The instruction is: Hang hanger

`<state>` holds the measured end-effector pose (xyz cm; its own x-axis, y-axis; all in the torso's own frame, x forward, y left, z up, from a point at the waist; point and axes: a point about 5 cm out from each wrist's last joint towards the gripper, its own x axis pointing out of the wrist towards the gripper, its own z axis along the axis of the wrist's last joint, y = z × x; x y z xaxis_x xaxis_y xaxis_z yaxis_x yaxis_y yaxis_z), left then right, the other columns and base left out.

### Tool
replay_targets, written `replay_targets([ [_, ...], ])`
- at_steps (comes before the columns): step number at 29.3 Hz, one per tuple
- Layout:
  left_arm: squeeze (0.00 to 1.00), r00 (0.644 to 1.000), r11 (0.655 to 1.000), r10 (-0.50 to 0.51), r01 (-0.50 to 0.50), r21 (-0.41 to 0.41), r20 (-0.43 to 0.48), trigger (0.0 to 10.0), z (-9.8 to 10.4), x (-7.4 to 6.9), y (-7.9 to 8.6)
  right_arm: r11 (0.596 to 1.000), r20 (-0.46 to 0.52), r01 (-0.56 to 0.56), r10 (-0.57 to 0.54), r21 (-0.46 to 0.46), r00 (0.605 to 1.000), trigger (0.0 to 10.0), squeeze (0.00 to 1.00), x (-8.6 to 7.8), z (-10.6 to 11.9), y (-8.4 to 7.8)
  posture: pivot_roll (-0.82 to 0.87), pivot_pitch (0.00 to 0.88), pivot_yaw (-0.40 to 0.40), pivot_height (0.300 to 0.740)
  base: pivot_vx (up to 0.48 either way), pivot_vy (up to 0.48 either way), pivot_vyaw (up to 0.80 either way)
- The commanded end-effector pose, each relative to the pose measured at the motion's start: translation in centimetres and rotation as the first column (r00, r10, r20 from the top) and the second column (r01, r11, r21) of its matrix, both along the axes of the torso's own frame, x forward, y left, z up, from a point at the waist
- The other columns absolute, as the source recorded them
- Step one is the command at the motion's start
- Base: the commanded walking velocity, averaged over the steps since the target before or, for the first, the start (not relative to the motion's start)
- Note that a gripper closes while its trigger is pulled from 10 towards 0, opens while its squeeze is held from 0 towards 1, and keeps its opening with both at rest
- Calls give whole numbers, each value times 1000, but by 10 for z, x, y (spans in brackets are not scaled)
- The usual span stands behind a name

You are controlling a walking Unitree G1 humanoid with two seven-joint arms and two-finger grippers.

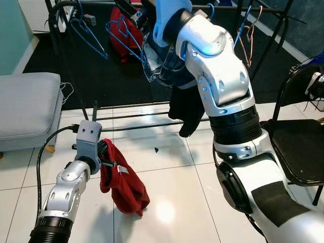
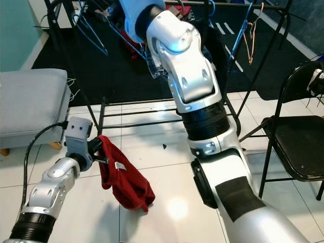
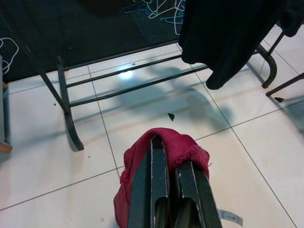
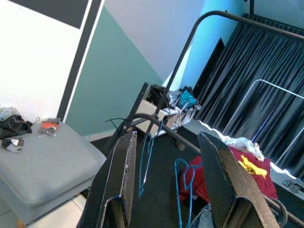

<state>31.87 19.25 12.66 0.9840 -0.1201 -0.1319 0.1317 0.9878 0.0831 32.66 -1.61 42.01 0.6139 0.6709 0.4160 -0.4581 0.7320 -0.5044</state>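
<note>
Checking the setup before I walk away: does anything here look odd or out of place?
Yes. The left claw is shut on a red garment with no hanger, and the cloth droops to the tiled floor. A small dark scrap lies on the tiles near the clothes rack.

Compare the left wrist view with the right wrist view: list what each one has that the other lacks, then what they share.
Left wrist view: the left gripper shut on a red garment above white floor tiles, with a black garment hanging over the rack's base bars.

Right wrist view: the right gripper open, a teal wall, a grey bench, dark curtains.

Shared: blue hangers and the black rack.
</note>
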Motion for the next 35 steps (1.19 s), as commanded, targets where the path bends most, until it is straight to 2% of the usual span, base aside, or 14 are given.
replay_targets([
  [1, 0, 1000, 1000, 8, -8, -3, -3, 10000, 0, -2, 3, 1000, 21, -17, 17, 8, 1000, 10000, 0, -7, 8, 3, -10, 192, -21, 740, 0, 0, 0],
  [10, 0, 1000, 1000, 17, -17, -1, -6, 10000, 0, -3, 4, 999, 19, 7, -7, 33, 1000, 10000, 0, -8, 15, -4, -3, 193, -20, 740, 0, 0, 0],
  [16, 0, 1000, 1000, 22, -22, 1, -11, 10000, 0, -4, 5, 999, 47, -2, 0, 42, 999, 10000, 0, -18, 21, -6, -9, 192, -17, 740, 0, 0, 0],
  [18, 0, 1000, 1000, 24, -24, 0, -10, 10000, 0, -3, 5, 999, 59, 41, -42, 24, 997, 10000, 0, -15, 21, -10, -10, 194, -18, 740, 0, 0, 0],
  [20, 0, 1000, 1000, 25, -25, 0, -10, 10000, 1, -3, 5, 999, 15, 22, -23, 41, 1000, 10000, 0, -14, 18, -10, -8, 195, -19, 740, 0, 0, 0],
  [24, 0, 1000, 1000, 27, -27, 0, -12, 10000, 0, -4, 5, 1000, 55, -4, 3, 25, 999, 10000, 0, -25, 18, -9, -8, 195, -20, 740, 0, 0, 0],
  [28, 0, 999, 1000, 30, -30, 0, -15, 10000, -1, -4, 6, 999, 53, 32, -33, 29, 998, 10000, 0, -23, 20, -15, -9, 194, -21, 740, 0, 0, 0],
  [32, 0, 999, 999, 35, -34, 6, -14, 10000, 0, -4, 7, 998, 13, 58, -58, -32, 998, 10000, 0, -19, 7, -16, -6, 195, -22, 740, 0, 0, 0],
  [33, 0, 999, 999, 43, -43, 4, -16, 10000, 0, -6, 9, 997, -20, 58, -60, -49, 998, 10000, 0, -19, -5, -17, -4, 194, -16, 740, 0, 0, 0],
  [35, 0, 999, 999, 43, -43, 4, -16, 10000, 0, -6, 9, 997, -20, 58, -60, -49, 998, 10000, 0, -19, -5, -17, -4, 194, -16, 740, 0, 0, 0],
])
